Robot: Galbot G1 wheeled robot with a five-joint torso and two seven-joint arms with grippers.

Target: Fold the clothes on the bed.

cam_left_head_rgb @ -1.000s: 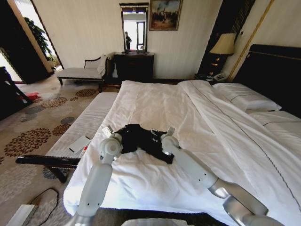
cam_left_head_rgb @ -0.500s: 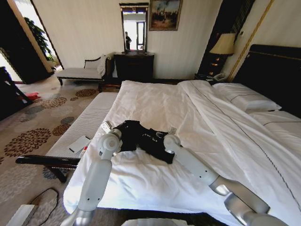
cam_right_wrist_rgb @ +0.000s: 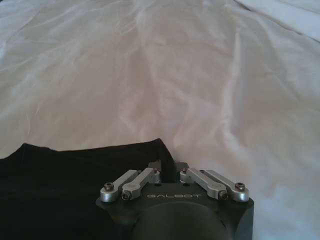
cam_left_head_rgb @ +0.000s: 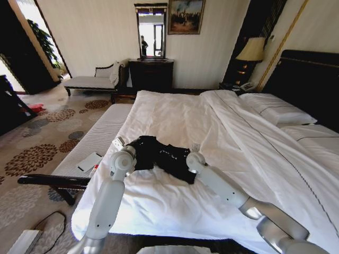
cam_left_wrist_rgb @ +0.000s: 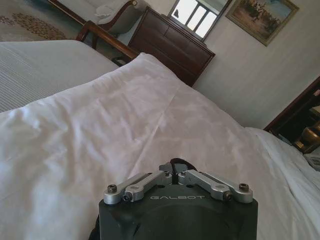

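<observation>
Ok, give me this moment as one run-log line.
left gripper: shut on T-shirt | right gripper: closing on T-shirt | T-shirt: bunched on bed, near edge

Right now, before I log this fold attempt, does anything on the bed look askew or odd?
Yes. The black cotton T-shirt lies bunched and crumpled near the white bed's left edge, not flat. The left claw is shut on its fabric and the right claw is still closing on it.
</observation>
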